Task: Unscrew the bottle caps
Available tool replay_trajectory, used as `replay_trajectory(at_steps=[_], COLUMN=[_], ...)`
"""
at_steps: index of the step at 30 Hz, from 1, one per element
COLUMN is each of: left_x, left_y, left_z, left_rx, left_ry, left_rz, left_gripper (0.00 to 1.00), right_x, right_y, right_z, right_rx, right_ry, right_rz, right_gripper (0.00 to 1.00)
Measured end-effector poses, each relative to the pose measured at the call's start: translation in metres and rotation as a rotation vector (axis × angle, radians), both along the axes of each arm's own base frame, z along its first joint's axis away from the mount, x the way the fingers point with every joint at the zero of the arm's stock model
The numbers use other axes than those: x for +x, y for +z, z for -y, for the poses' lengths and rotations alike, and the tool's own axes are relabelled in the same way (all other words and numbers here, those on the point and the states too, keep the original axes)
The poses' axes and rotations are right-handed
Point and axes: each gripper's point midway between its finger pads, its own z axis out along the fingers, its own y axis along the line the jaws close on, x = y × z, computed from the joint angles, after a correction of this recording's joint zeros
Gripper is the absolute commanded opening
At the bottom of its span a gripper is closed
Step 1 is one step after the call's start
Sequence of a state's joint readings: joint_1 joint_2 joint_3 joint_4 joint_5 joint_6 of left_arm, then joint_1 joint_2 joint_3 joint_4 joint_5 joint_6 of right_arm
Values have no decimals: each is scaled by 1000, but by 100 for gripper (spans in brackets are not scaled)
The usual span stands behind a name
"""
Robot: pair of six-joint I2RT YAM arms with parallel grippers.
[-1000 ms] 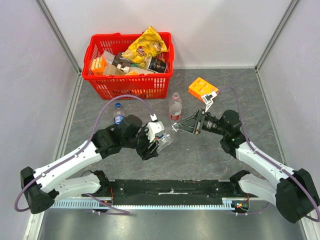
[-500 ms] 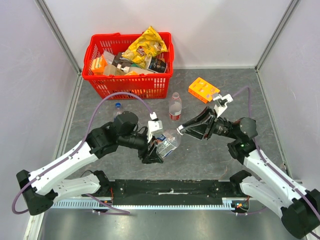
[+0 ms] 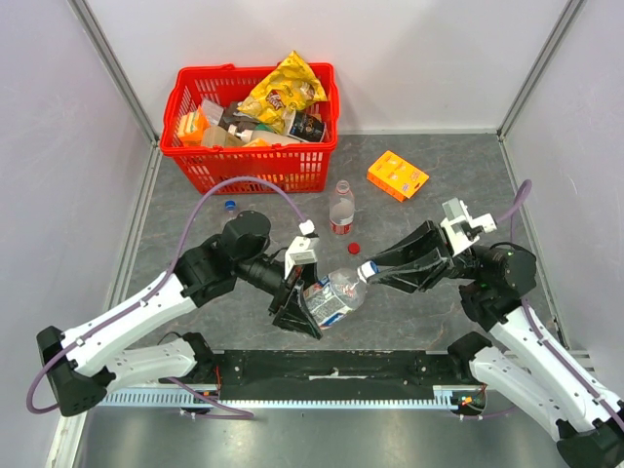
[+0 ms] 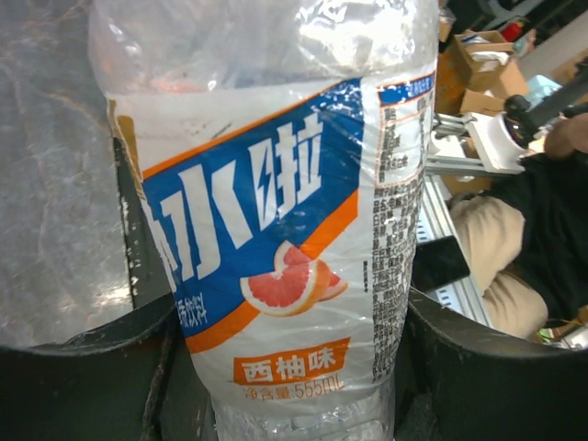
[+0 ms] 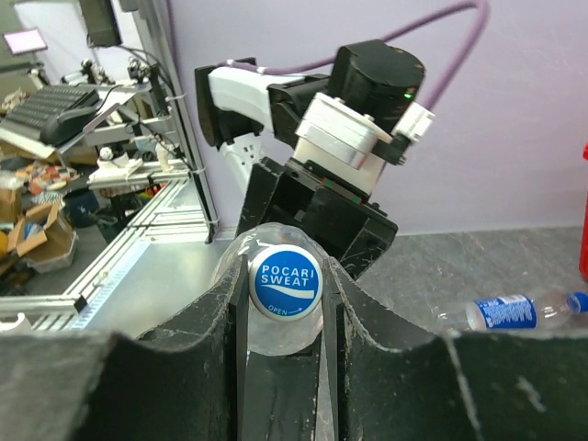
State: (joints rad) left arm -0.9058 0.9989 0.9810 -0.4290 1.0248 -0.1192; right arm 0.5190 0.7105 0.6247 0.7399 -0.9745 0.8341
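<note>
**Top view.** My left gripper [image 3: 310, 297] is clamped round the body of the grapefruit bottle [image 3: 336, 295]. The bottle is tilted between the two arms, over the table [image 3: 419, 224], with its neck toward the right arm. My right gripper [image 3: 374, 272] meets that neck, its fingers closed on the Pocari cap [image 3: 366, 270]. Behind them the red-label bottle [image 3: 340, 210] stands upright, and a red cap [image 3: 354, 248] lies loose on the table just in front of it. A blue cap [image 3: 229, 206] shows beside my left arm's elbow, which hides its bottle here. At the back are a red basket [image 3: 253, 171] full of packets and an orange box [image 3: 397, 175]. I can read no print on either from here.

**Left wrist view.** The grapefruit bottle [image 4: 276, 230] fills the frame between my two dark fingers [image 4: 496, 367], which press on its sides. Its blue, white and orange label bears large white characters, of which 啦 is plain. Below them are a picture of a cut grapefruit and an orange panel reading 西柚味, with 555mL beneath. The fine print down the label's right edge is too small to read.

**Right wrist view.** The Pocari cap [image 5: 286, 280] faces me end-on, touched on both sides by my fingers [image 5: 377, 367]. Its blue disc reads POCARI SWEAT in white, with OPEN in small letters below. On the table to the right, a blue-label bottle [image 5: 510, 312] lies on its side with the blue cap [image 5: 574, 301] on it. Its label is too small to read.
</note>
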Motion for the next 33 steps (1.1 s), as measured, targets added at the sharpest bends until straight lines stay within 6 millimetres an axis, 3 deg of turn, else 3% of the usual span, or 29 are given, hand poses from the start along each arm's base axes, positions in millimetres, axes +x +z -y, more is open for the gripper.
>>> replay_trajectory(at_steps=[11, 33], left_x=[-18, -20], left_y=[11, 9], left_z=[-2, -3], left_rx=[-55, -56], left_ry=[-126, -148], left_rz=[-66, -68], left_gripper=[20, 17], right_x=[-25, -31], right_y=[12, 13], right_z=[0, 1], right_rx=[0, 3], right_ry=[81, 91], right_rz=[132, 183], right_gripper=[4, 7])
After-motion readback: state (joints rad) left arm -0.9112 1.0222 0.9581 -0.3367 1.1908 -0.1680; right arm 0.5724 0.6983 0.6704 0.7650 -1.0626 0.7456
